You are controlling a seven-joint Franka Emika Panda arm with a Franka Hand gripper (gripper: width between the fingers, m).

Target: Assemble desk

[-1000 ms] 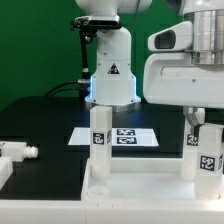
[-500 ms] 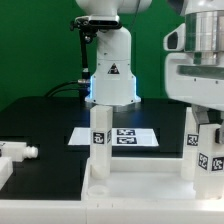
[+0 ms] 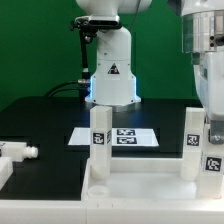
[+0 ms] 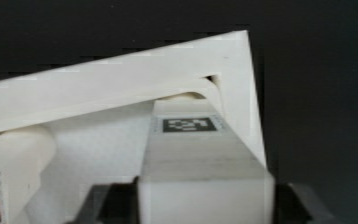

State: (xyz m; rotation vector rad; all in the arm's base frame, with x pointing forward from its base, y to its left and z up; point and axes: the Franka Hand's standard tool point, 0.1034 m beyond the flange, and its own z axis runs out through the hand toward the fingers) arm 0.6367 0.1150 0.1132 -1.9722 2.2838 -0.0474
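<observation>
White square-section plastic leg (image 4: 202,170) stands between the gripper (image 4: 202,203) fingers, seated at the flat rimmed tabletop (image 4: 105,100) corner. Grip or release cannot be told; jaws sit partly apart.

the black table (image 3: 40,118) carries the marker board (image 3: 125,136), the tabletop (image 3: 140,188) and a loose leg (image 3: 14,151).

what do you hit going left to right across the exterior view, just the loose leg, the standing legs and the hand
loose leg lying on the table → standing leg on the tabletop's left corner → standing leg near the right → the hand, at the right edge
</observation>
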